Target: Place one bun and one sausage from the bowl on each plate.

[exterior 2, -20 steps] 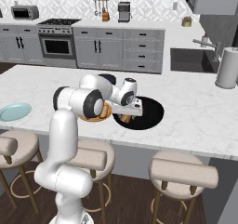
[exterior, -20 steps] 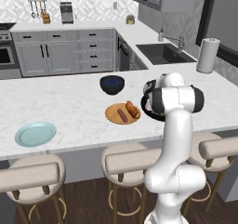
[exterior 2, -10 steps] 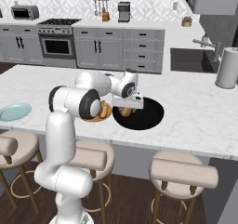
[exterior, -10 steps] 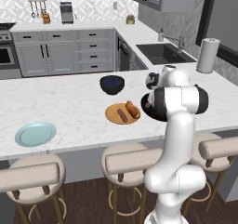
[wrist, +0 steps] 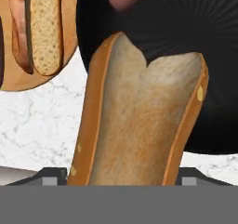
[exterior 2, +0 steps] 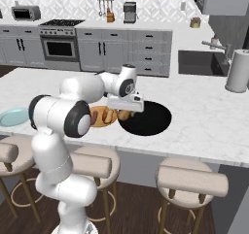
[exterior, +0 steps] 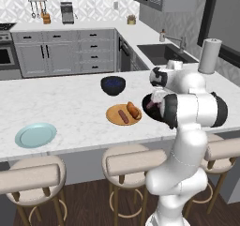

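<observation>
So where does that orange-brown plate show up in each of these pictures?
Left base view: orange-brown plate at centre, on the counter, left of the arm.
Right base view: left of centre, partly behind the arm.
Hand view: top left corner, cut off by the edge.
Shared landmark: the black bowl right beside it.

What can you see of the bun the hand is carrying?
A long split hot dog bun with a golden-brown crust and pale tan cut face turned to the hand camera, a V-notch at its far end. It rises from between the hand's fingers, gripped at its near end, held above the wide black bowl's edge and the white marble counter.
</observation>
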Controlling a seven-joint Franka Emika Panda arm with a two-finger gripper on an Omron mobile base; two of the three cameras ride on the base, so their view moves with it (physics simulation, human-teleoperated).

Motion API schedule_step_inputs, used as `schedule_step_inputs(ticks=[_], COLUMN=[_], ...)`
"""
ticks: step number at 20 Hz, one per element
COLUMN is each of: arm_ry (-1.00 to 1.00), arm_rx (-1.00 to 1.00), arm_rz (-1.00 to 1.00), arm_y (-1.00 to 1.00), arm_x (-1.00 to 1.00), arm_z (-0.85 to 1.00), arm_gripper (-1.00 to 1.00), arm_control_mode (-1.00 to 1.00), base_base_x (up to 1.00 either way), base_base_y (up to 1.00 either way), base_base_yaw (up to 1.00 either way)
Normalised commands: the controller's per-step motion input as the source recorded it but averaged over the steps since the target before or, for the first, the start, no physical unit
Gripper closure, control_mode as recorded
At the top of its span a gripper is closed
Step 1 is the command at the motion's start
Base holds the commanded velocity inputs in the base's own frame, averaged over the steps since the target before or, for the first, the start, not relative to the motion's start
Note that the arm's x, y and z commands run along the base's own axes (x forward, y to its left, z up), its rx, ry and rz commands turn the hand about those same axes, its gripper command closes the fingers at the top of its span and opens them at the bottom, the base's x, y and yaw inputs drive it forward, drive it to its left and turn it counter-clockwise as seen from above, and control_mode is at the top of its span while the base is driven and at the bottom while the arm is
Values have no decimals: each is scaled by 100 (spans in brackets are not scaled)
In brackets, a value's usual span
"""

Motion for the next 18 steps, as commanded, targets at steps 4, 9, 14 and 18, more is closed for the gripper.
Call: schedule_step_inputs(ticks=[4,9,14,18], arm_ry=[-2,1,2,0], arm_rx=[-4,0,0,0], arm_rz=[0,-2,-1,0], arm_y=[96,21,11,1], arm_x=[-46,-25,-13,0], arm_z=[19,32,19,2], arm_gripper=[100,100,100,100], arm_control_mode=[-100,-100,-100,100], base_base_x=[0,0,0,-20], base_base_y=[0,0,0,19], base_base_yaw=[0,0,0,0])
